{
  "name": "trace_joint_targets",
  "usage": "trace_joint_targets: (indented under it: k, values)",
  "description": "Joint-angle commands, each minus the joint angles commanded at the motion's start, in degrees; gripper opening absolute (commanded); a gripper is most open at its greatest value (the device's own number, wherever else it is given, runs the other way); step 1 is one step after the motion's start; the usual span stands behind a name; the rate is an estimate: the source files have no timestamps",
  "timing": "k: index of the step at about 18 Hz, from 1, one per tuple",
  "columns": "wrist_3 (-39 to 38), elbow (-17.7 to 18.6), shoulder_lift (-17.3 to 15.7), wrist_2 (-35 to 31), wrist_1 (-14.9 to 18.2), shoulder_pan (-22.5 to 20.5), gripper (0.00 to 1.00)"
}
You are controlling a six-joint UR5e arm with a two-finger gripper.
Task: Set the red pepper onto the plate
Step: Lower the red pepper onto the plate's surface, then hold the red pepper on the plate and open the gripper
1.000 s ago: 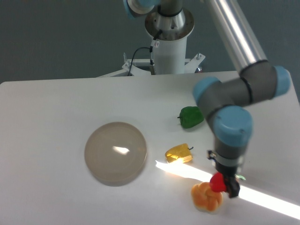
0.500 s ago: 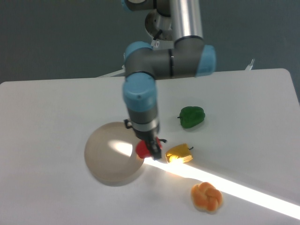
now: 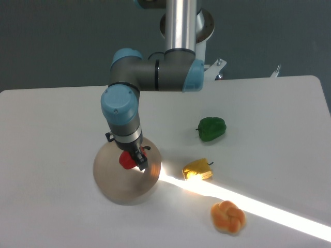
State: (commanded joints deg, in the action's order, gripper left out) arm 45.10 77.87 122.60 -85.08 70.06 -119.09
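The plate (image 3: 115,187) lay directly beneath the fingers. The gripper (image 3: 135,160), clamped on the red pepper (image 3: 125,160), had travelled left from the plate's right rim to above its centre since half a second before. Right of the fingers, the yellow pepper (image 3: 197,169), green pepper (image 3: 211,128) and orange bun (image 3: 228,217) were unmoved.

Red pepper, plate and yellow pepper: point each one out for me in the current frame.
red pepper (image 3: 125,160): fixed camera, its red body left of the fingers.
plate (image 3: 111,188): fixed camera, bare front-left part near the rim.
yellow pepper (image 3: 197,169): fixed camera, middle of its body.
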Motion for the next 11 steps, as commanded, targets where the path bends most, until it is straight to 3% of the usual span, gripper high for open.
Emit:
trace_joint_targets:
  k: [11]
  values:
    - [-2.39, 3.34, 1.32, -0.17, -5.54, 0.79, 0.64]
